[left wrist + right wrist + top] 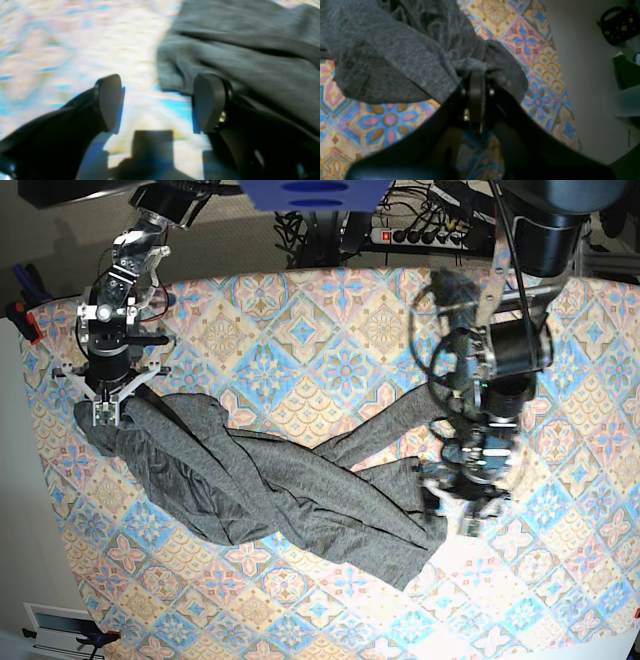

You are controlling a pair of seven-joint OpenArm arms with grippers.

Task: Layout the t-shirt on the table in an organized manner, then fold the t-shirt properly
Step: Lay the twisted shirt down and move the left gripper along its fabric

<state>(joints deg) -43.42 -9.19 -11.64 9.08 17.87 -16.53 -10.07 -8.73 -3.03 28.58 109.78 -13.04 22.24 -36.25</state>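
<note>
T-shirt (pixel 270 490): thin heathered dark-grey knit, twisted and bunched in a long diagonal rope across the middle of the desk (pixel 330 360), from near its left edge toward the lower right. Desk cloth is diamond tiles, pastel floral. Right tool (pixel 476 75) clenched on a gathered fold of t-shirt near the left edge. Left tool (pixel 157 100) released, pads wide apart, just beside the shirt's edge. Left wrist view is motion-blurred; collar and sleeves hard to make out.

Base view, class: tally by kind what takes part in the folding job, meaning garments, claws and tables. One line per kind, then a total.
T-shirt: 1
Claws: 2, the right claw and the left claw
Table: 1
Total: 4
</note>
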